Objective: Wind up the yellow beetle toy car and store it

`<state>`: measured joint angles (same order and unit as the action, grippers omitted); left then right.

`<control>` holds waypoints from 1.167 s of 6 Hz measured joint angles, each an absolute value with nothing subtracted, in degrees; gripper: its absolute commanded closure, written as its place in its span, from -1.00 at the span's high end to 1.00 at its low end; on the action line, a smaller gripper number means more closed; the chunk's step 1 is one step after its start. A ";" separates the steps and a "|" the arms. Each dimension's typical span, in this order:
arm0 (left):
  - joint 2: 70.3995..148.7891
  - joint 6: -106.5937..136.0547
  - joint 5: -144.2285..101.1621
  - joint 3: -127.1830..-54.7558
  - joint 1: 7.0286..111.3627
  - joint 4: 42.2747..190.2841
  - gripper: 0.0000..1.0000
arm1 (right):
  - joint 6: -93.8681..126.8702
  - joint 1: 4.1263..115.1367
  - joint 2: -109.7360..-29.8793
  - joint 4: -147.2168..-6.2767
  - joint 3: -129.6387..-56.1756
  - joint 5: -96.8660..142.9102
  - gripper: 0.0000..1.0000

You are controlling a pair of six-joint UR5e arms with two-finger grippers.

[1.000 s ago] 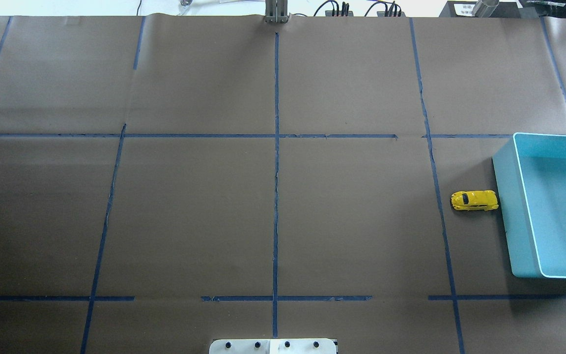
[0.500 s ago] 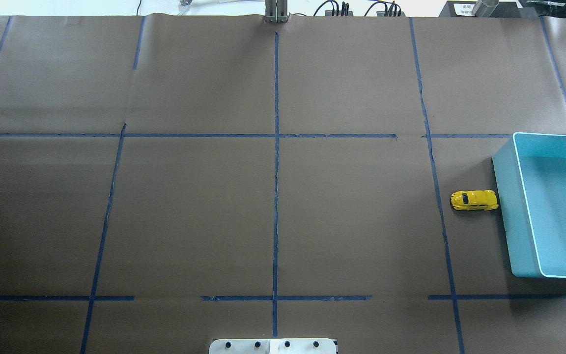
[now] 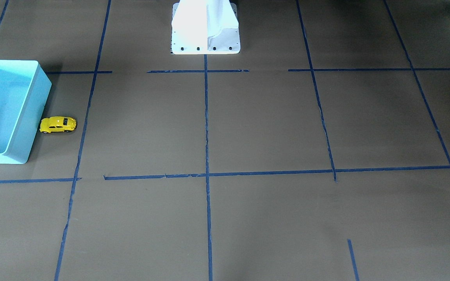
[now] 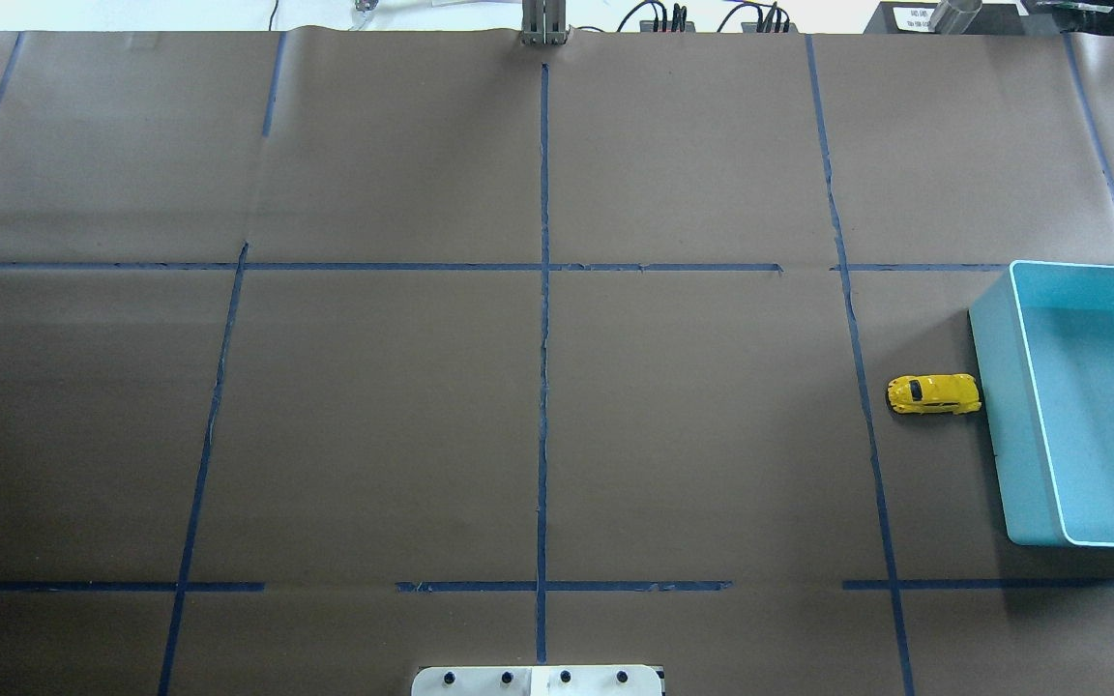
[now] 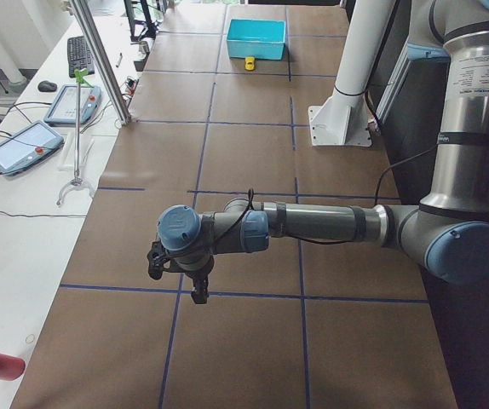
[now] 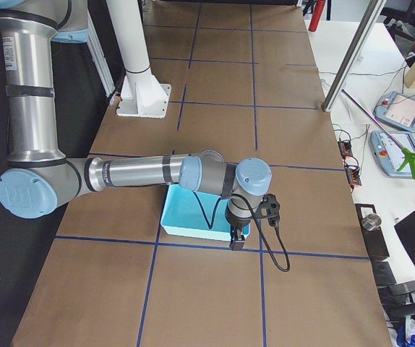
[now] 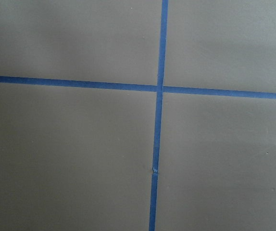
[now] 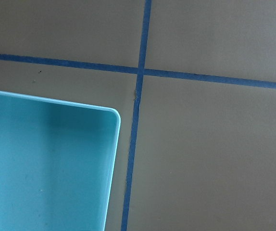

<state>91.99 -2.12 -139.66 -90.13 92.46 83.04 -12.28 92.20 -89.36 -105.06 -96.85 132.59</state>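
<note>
The yellow beetle toy car (image 4: 934,394) stands on its wheels on the brown paper, one end close against the outer wall of the light blue bin (image 4: 996,406). The front-facing view has the car (image 3: 58,125) beside the bin (image 3: 33,105). My left gripper (image 5: 198,296) hangs over the table's far left end, well away from the car (image 5: 250,62); I cannot tell if it is open or shut. My right gripper (image 6: 236,242) hovers by the bin's (image 6: 186,217) outer corner; I cannot tell its state. No fingers show in either wrist view.
Blue tape lines (image 4: 543,338) divide the paper into squares. The robot's white base (image 3: 205,31) stands at the near middle edge. Tablets (image 5: 23,145) and a metal post (image 5: 100,60) sit on a side bench. The bin's rim (image 8: 114,115) fills the right wrist view's lower left.
</note>
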 measured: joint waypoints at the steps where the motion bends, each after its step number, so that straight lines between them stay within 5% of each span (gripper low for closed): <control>1: 91.92 -2.09 -139.66 -90.01 92.46 83.05 1.00 | -12.26 92.20 -89.38 -104.84 -96.81 132.53 1.00; 7: 91.91 -2.11 -139.59 -89.88 92.46 83.06 1.00 | -13.17 92.20 -89.06 -104.50 -97.97 132.30 1.00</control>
